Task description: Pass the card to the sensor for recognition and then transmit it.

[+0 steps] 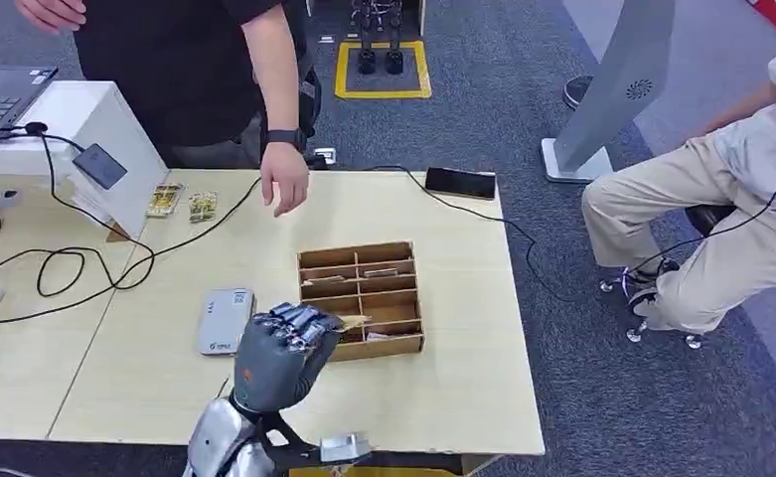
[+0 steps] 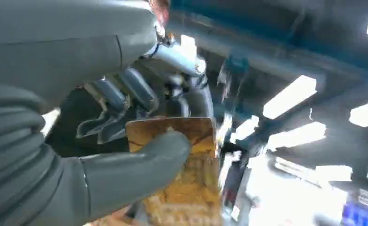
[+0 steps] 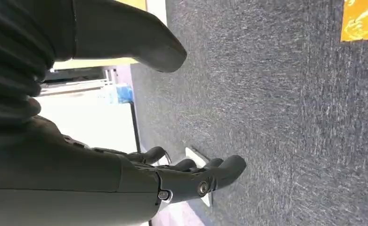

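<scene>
Left robot hand (image 1: 282, 350) pinches the card (image 2: 187, 174), raised over the bench (image 1: 463, 298) beside the wooden tray (image 1: 361, 298). Right robot hand (image 3: 191, 176) hangs empty, fingers apart. Advice: carry card flat to sensor (image 1: 227, 321), hold steady.

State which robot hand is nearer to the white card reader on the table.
Left. The left hand, holding a card, is raised just beside the white card reader on the table. The right hand hangs down over the grey carpet, away from the reader.
</scene>
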